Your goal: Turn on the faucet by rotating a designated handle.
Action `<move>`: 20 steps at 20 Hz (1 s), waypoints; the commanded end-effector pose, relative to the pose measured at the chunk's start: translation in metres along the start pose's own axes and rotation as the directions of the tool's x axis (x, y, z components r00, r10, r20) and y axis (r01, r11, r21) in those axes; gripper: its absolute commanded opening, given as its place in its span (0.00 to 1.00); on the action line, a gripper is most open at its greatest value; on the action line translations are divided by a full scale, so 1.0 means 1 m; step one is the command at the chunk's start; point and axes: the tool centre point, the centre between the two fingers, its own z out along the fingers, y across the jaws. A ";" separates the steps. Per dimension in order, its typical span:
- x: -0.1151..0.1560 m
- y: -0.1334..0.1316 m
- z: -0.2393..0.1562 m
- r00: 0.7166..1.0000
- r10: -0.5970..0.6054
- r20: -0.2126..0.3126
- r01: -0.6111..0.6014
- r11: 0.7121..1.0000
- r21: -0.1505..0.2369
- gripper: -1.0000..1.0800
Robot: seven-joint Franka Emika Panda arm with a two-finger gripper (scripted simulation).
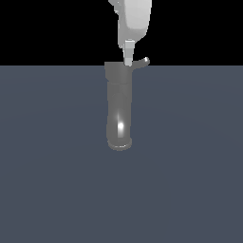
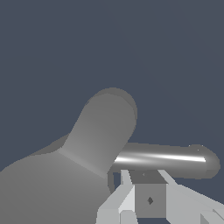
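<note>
While tool (image 1: 128, 60) hangs beside handle (image 1: 142, 62) atop faucet (image 1: 118, 109), opening unclear.

faucet (image 1: 119, 107) on floor (image 1: 190, 166), handle (image 1: 141, 63) jutting exterior view's right

The faucet (image 1: 118, 109) looks like smooth grey metal with a glossy finish; 1 bright highlight sits low on its tube in the exterior view, while its wider cap section reads duller and more satin. The handle (image 2: 175, 159) is metal too, smooth but dull grey, with a long white glint running along the faucet's spout in the wrist view. The gripper (image 1: 128, 60) appears as matt white to pale grey plastic, flat-faced and without reflections. The surface (image 1: 47, 166) is an even, matt slate blue-grey, smooth and free of texture or shine.
</note>
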 end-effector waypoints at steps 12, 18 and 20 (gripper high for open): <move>0.029 -0.030 -0.001 0.999 0.036 0.001 -0.036 0.999 0.006 0.00; 0.045 -0.045 -0.001 0.998 0.055 -0.001 -0.055 0.998 0.010 0.00; 0.051 -0.050 -0.001 0.998 0.062 -0.001 -0.062 0.998 0.011 0.00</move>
